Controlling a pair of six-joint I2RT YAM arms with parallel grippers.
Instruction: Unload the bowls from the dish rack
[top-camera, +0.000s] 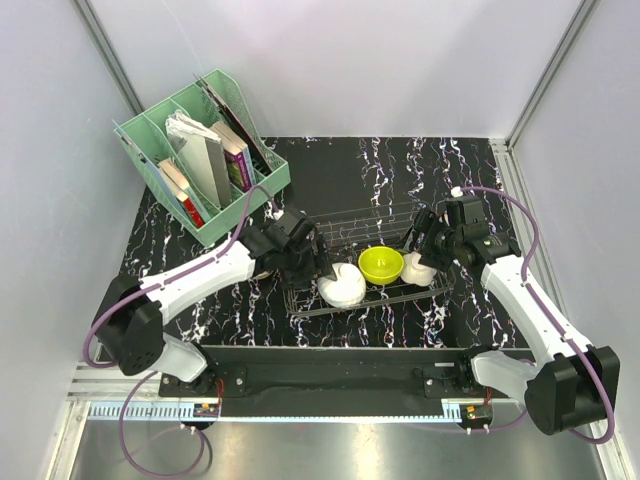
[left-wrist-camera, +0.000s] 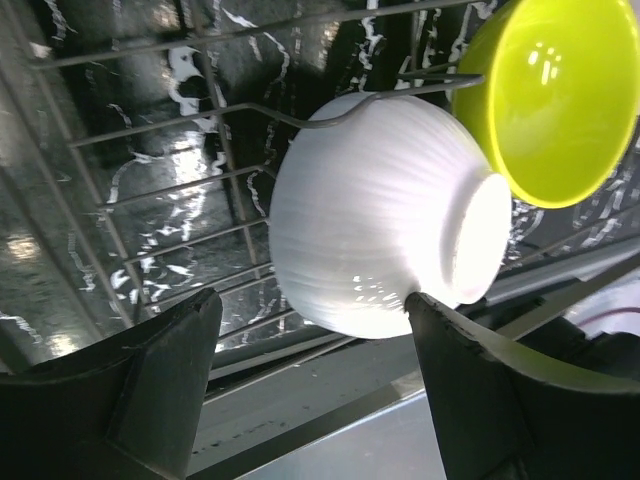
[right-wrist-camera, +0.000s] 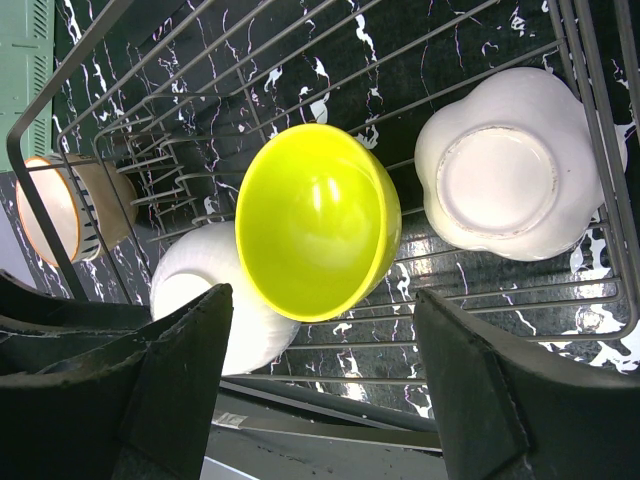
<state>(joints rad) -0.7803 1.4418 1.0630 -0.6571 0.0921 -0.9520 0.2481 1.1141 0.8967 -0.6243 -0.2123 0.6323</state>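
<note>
1. Firstly, at the far-left corner of the counter (top-camera: 470, 180), a mint-green file organiser (top-camera: 200, 165) with books stood well apart from the work and played no part in it.
2. Next, a tan bowl (right-wrist-camera: 70, 205) showed at the left corner of the dish rack (top-camera: 350, 222). Whether it sat inside or outside the wire I could not tell.
3. Beside it, the left gripper (left-wrist-camera: 312, 315) hung low over the rack's left end, jaws spread wide and holding nothing. A ribbed white bowl (left-wrist-camera: 380, 230) sat between the open fingers, propped on edge among the prongs with its foot towards the wrist camera. One fingertip (left-wrist-camera: 425, 310) looked to be right at the foot ring, but contact could not be confirmed.
4. By that, the step in hand was probably taking this bowl. A good grasp would set the fingers squarely across the bowl's wall rather than the narrow glazed foot. It would then close gently and lift straight up off the prongs, so the bowl neither dragged the wire nor knocked its neighbour.
5. Just to the right leaned the yellow-green bowl (right-wrist-camera: 315, 220), touching the white one or nearly so, and also in the rack.
6. Further right, a lobed white bowl (right-wrist-camera: 510, 165) lay foot-up at the rack's right end.
7. Over the yellow-green bowl hovered the right gripper (right-wrist-camera: 322, 300), wide open and empty.
8. Underneath, the counter was glossy black with white veining. Plain pale walls and metal corner posts enclosed it.
</note>
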